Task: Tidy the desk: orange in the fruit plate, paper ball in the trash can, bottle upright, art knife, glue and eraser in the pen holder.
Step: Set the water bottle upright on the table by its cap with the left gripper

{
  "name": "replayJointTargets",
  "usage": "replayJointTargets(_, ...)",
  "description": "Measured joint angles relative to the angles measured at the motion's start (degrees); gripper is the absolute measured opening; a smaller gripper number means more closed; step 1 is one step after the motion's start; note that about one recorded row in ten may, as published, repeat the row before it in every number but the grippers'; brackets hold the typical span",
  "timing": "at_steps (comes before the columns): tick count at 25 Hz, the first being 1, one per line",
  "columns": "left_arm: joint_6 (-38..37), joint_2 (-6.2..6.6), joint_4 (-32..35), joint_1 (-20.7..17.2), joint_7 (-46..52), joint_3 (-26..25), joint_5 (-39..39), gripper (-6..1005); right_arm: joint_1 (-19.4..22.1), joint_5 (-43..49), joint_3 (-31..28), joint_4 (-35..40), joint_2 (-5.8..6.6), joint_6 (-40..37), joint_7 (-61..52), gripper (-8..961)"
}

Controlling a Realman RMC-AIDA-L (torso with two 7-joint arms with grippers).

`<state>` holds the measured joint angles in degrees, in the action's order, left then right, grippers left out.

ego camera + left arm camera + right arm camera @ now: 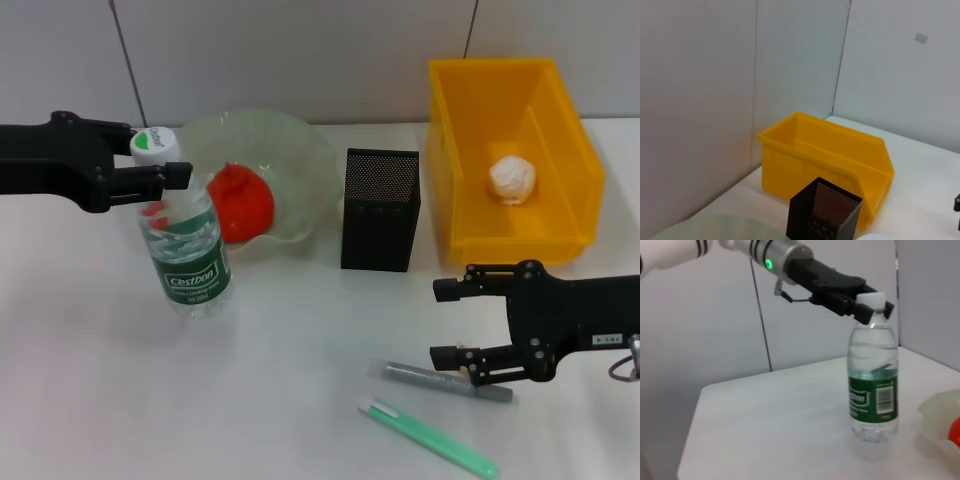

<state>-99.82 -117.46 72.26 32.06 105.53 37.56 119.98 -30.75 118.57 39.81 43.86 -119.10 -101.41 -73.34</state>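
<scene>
A white table (wide and plain) stands before a pale panelled wall.

Colours on the white table

The orange is red-orange inside the pale-green translucent fruit plate; the trash can is bright yellow and holds the white paper ball. The pen holder is black mesh with a fine dotted pattern. The bottle is clear with a green label bearing white lettering (a black-and-white barcode shows in the right wrist view) and a white-and-green cap. Both end effectors, left and right, are black. On the table lie a grey-silver art knife and a mint-green stick-shaped item with a whitish end. The wall behind is pale grey.
</scene>
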Motion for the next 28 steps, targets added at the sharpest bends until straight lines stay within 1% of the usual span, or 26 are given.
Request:
replayJointTargets(9, 2.1, 0.16, -3.1, -1.2, -3.4, -0.1, -0.7, 481, 1.7, -2.5, -0.2, -3.9, -0.08, 4.7, 5.3, 780)
replayJointTargets(16, 4.4, 0.14, -5.5, -1.9, -5.9, -0.1, -0.8, 488, 2.1, -3.1, -0.2, -6.1, -0.02, 6.0, 8.5, 780)
replayJointTargets(21, 5.2, 0.03, -5.9, -1.9, -6.8, -0.1, -0.8, 493, 2.1, -3.1, -0.2, -7.2, -0.03, 7.1, 9.6, 780)
replayJointTargets(28, 9.2, -0.21, -8.9, -2.5, -10.7, -0.1, -0.8, 500, 2.0, -3.2, 0.1, -7.6, 0.0, 7.7, 9.8, 780)
